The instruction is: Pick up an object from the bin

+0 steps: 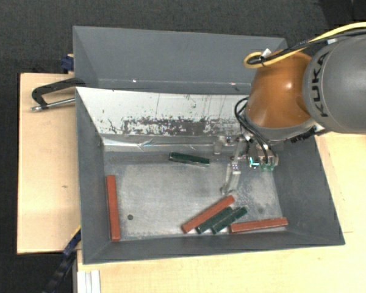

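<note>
arm [279,96] right of dark green stick near bin [158,197] back

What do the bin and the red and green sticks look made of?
Bin: sheet metal, matte grey; back wall reflective with dark scuffs. Red stick at left: matte, flat-sided, uniform colour; maybe plastic or painted wood. Dark green stick near back: slight sheen, probably plastic.

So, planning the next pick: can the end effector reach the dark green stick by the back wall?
Probably yes: the dark green stick lies uncovered, nothing between it and the end effector; the wall behind may crowd it.
</note>
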### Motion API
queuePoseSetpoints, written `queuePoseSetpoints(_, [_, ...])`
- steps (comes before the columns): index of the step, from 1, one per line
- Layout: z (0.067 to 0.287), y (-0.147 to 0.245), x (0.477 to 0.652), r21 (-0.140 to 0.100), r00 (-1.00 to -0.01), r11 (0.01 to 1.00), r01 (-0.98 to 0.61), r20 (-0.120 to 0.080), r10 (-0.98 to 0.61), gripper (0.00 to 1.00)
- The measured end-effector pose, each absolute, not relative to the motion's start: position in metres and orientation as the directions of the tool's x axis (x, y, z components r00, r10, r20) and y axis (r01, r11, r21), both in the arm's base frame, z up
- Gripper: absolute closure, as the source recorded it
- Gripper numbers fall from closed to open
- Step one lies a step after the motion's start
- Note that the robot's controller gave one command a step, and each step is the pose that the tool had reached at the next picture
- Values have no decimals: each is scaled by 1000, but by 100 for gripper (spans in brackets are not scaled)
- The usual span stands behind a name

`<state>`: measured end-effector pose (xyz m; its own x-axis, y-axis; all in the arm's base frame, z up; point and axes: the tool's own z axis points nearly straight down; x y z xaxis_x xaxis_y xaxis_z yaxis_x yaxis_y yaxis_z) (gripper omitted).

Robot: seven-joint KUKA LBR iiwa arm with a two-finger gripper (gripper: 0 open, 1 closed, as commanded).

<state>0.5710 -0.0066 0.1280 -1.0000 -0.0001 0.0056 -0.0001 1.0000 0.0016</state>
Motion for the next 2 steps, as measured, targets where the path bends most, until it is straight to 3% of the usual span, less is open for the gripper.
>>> queuePoseSetpoints(1, [132, -7, 573, 1, -1000, 1000, 0, -2, 0, 0])
queuePoseSetpoints(2, [71, 34, 595, 2, -999, 999, -41, -3, -41, 100])
